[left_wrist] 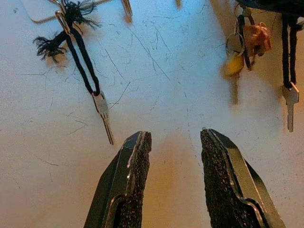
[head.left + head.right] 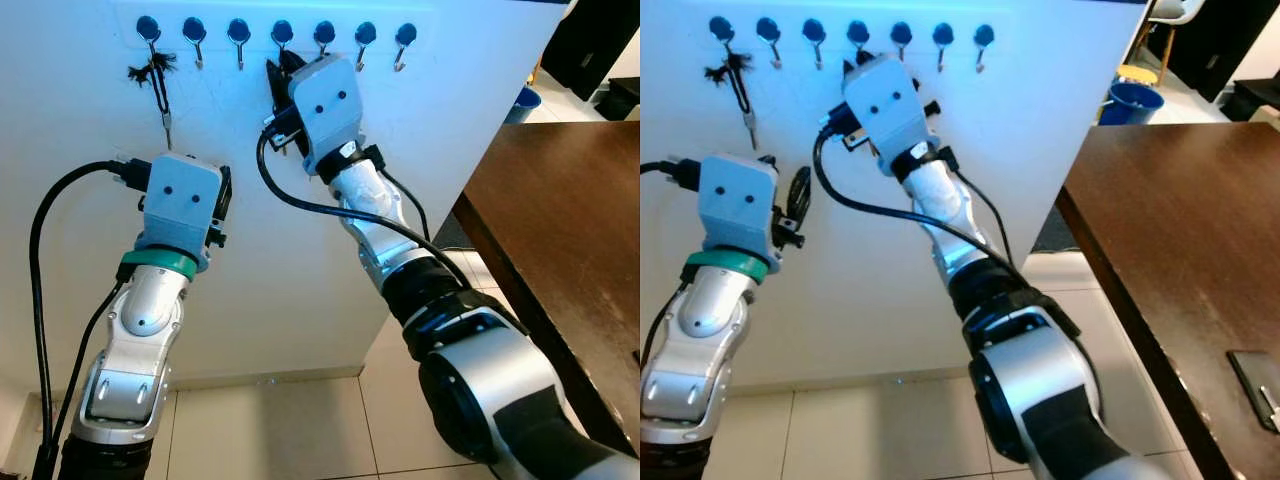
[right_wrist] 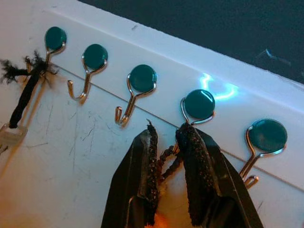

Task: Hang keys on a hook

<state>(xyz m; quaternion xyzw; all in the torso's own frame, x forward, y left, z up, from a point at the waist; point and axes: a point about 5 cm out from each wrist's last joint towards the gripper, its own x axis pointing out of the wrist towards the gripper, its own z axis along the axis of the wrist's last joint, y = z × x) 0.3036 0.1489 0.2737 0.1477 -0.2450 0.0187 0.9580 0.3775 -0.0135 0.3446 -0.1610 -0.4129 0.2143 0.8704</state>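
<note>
A white wall panel (image 2: 300,260) carries a row of seven blue-capped metal hooks (image 2: 282,38) across the upper part of the head views. On the first hook at the upper left hangs a key on a black frayed cord (image 2: 158,90).

The right claw (image 3: 166,156) is raised to the fourth hook (image 3: 198,107) near the upper middle of the frame. In the right wrist view its two black fingers (image 3: 142,180) stand slightly apart, open around a dark braided cord of the keys (image 3: 167,159) just below that hook's wire loop; whether the cord is over the hook cannot be told. In the left wrist view a bunch of keys (image 1: 242,52) with a yellow and a brown tag dangles at the upper right beneath the right claw.

The left claw (image 1: 173,161) is lower, in the left middle of the head views, fingers (image 1: 133,180) apart and holding nothing, pointed at the bare wall below the corded key.

A dark wooden bench (image 2: 560,220) stands at the right.
</note>
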